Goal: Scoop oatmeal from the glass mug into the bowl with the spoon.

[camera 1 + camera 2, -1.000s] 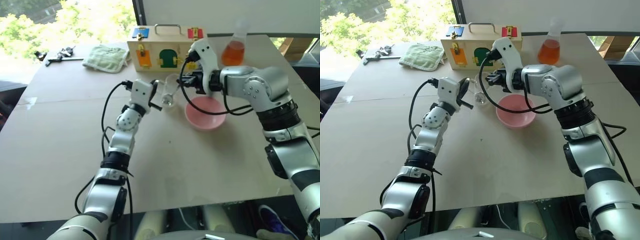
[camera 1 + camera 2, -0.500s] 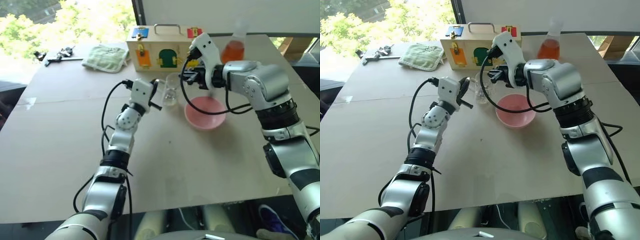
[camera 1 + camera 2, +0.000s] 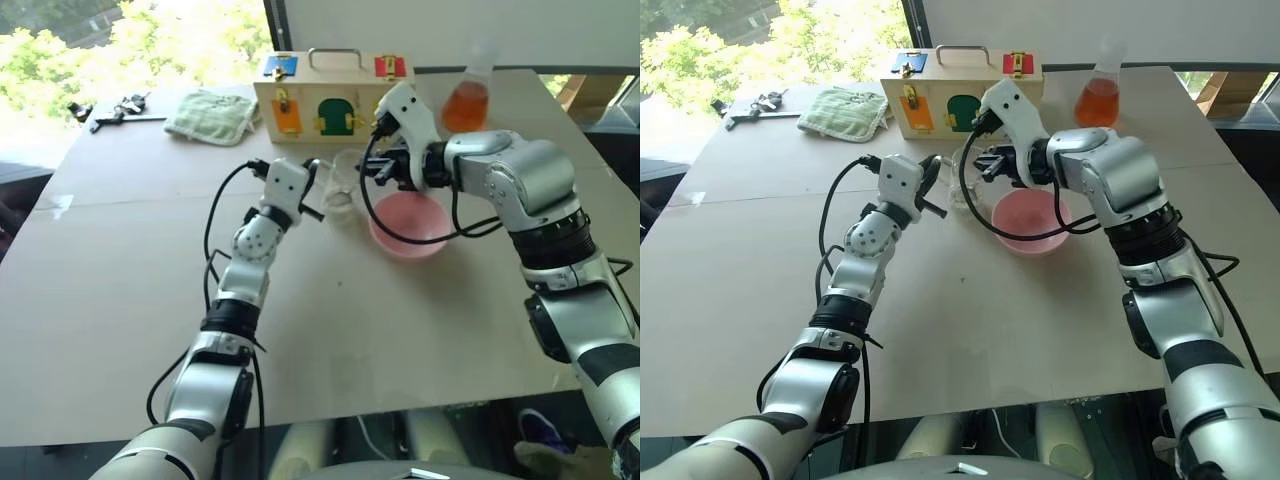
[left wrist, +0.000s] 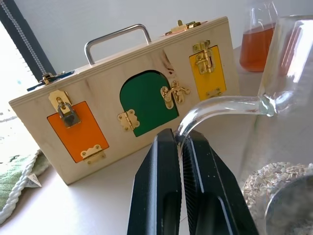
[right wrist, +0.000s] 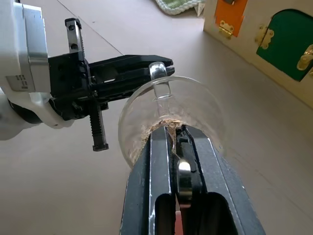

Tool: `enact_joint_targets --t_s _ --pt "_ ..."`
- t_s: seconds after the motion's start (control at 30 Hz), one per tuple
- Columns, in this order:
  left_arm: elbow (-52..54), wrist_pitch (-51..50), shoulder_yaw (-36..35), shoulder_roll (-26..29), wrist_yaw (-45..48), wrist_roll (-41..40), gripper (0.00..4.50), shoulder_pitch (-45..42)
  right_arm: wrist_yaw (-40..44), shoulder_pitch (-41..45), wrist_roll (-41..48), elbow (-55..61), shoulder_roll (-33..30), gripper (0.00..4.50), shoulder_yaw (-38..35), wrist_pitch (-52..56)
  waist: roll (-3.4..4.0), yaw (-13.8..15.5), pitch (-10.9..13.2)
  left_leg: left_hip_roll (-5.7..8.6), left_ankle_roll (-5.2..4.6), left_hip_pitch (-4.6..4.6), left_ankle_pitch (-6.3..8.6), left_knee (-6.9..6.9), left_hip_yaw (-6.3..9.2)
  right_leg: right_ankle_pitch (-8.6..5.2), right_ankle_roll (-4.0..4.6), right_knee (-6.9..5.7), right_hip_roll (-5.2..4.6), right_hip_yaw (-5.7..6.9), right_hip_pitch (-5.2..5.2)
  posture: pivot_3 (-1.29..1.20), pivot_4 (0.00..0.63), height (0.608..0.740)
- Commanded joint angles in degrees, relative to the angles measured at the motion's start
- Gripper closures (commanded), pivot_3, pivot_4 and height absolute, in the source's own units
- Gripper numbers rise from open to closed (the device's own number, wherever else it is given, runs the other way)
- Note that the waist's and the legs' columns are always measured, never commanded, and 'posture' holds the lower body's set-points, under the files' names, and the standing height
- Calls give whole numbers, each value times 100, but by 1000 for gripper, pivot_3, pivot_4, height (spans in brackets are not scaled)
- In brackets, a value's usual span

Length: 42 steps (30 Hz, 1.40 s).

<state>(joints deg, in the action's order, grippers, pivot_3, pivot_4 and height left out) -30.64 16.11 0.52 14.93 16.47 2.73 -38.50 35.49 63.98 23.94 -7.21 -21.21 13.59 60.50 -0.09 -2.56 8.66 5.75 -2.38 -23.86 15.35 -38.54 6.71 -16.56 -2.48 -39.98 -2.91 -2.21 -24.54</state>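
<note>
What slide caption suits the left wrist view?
Left gripper clamps the glass mug by its handle; oatmeal inside.

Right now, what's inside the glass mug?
The glass mug holds a pale heap of oatmeal at its bottom, with the spoon dipped into it. The oatmeal covers part of the spoon's bowl, so its load can't be judged.

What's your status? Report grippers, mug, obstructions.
Left gripper shut on glass mug handle. Right gripper shut on spoon, tip inside the mug at the oatmeal. Bowl beside mug, path clear.
</note>
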Motion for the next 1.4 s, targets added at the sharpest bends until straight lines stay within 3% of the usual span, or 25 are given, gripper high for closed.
enact_joint_targets --t_s 0.03,0.33,0.6,1.03,1.4 --pt "130 230 -60 15 -86 -14 4482 -176 -116 168 231 140 146 4500 -509 465 0 1 0 0 0 0 0 0 0 0 0 0 0 0 0 0 150 740" --pt "134 340 -28 -2 -79 26 4482 -101 -837 476 363 -449 595 4500 -1655 1240 0 -4 0 1 0 0 0 -3 0 0 0 -4 -1 0 0 0 150 740" --pt "79 379 -10 -42 -85 30 4482 -80 -1031 624 344 -674 544 4500 -1943 1299 0 -9 0 1 0 0 0 -3 -3 0 0 -5 -1 -3 -1 0 150 740" --pt "-34 463 -6 -100 -146 69 4482 -75 -2128 1000 640 -1272 1049 4500 -3698 2378 1 -9 -1 1 0 0 0 -3 -5 0 0 -10 -1 -5 -2 0 150 740" --pt "-190 670 105 -69 -435 405 4482 -197 -2503 909 596 -835 1309 4500 -3697 2598 0 -70 -2 1 0 0 0 -11 -21 0 0 -45 -7 -8 -18 0 150 740"
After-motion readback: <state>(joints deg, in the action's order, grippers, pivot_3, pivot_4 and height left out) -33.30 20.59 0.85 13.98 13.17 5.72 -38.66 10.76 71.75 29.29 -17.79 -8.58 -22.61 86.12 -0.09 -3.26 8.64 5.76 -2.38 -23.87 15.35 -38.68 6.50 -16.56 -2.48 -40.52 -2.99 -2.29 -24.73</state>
